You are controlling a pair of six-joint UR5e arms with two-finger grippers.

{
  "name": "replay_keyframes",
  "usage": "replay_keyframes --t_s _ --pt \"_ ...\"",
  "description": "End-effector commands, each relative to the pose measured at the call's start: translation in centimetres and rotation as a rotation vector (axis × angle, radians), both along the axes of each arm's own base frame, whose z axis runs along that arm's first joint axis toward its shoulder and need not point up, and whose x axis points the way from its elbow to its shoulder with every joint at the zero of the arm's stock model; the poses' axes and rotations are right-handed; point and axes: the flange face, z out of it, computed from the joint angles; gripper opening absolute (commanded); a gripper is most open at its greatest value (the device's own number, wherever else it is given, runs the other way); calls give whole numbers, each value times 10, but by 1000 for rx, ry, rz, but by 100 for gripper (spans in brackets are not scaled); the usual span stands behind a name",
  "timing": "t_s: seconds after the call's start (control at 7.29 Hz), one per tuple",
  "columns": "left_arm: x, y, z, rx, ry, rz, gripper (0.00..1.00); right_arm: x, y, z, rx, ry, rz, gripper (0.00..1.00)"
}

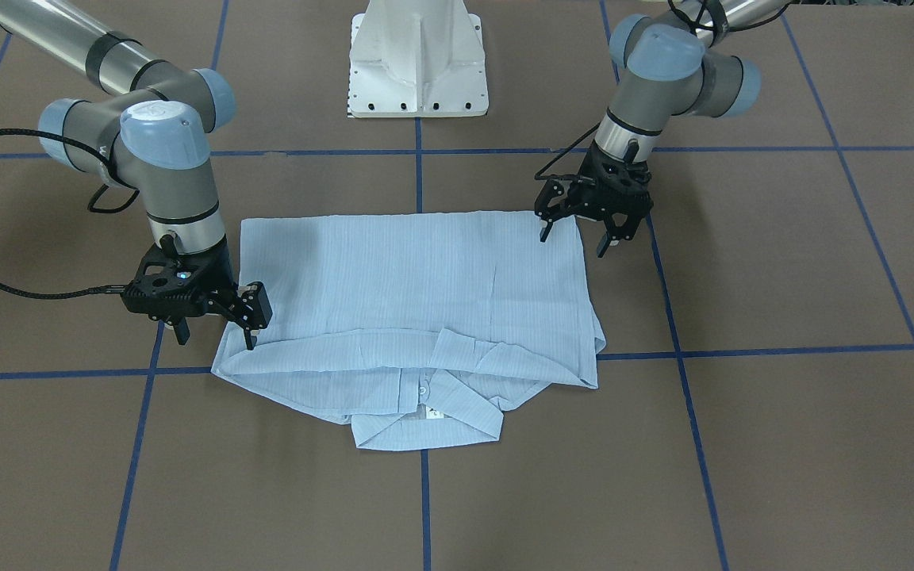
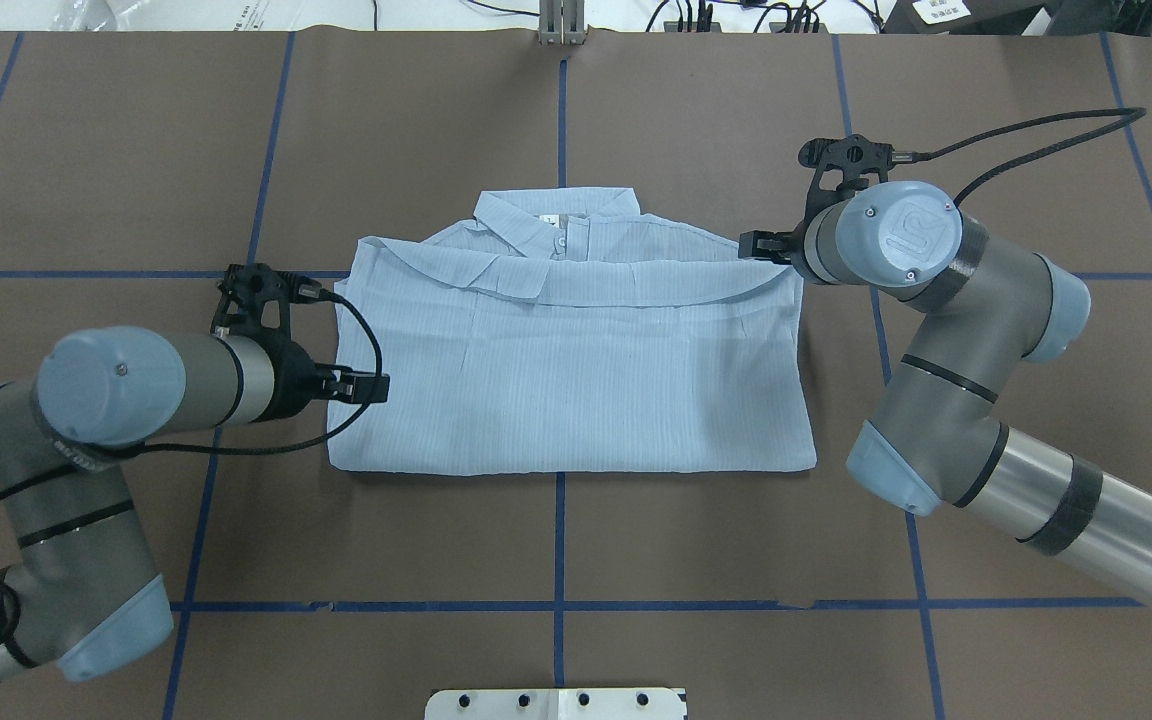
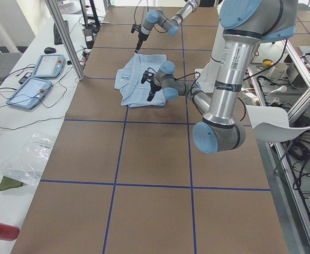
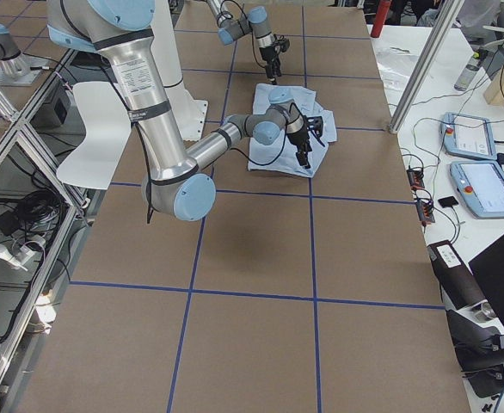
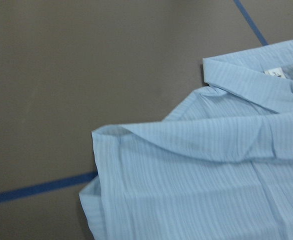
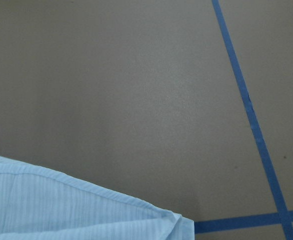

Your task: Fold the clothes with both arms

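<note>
Your shirt [image 1: 417, 293] lies folded flat in front of the pedestal base [image 1: 417, 71], long axis crosswise and collar turned away from the base. The left gripper [image 1: 573, 243] hangs spread wide at one base-side corner. The right gripper [image 1: 216, 341], apparently spread too, sits at the opposite end, by the shoulder edge farther from the base.

One shirt [image 1: 417, 285], two arms [image 1: 175, 190] [image 1: 647, 87], two tools [image 1: 216, 336] [image 1: 574, 242], one pedestal base [image 1: 417, 63], two tablets [image 3: 48, 66] [image 3: 30, 91].
</note>
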Motion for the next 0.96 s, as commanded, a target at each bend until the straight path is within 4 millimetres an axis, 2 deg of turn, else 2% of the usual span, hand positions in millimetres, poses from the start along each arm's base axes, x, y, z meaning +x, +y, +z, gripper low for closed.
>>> replay_keyframes --t_s 0.0,0.14,0.27,0.55,0.69,0.82 --pt "16 42 10 -70 12 35 95 0 1 -1 0 -3 3 100" --pt "25 52 11 -88 14 29 78 0 1 -2 1 -4 5 100" --pt "27 54 13 -93 11 33 74 0 1 -2 1 -4 5 100" --pt "28 54 16 -94 5 34 74 0 1 -3 -1 -8 8 100" --pt "29 54 18 -97 1 33 64 1 2 -2 -2 -8 9 100" --pt "29 54 20 -98 -2 33 41 1 2 -3 -2 -10 10 100"
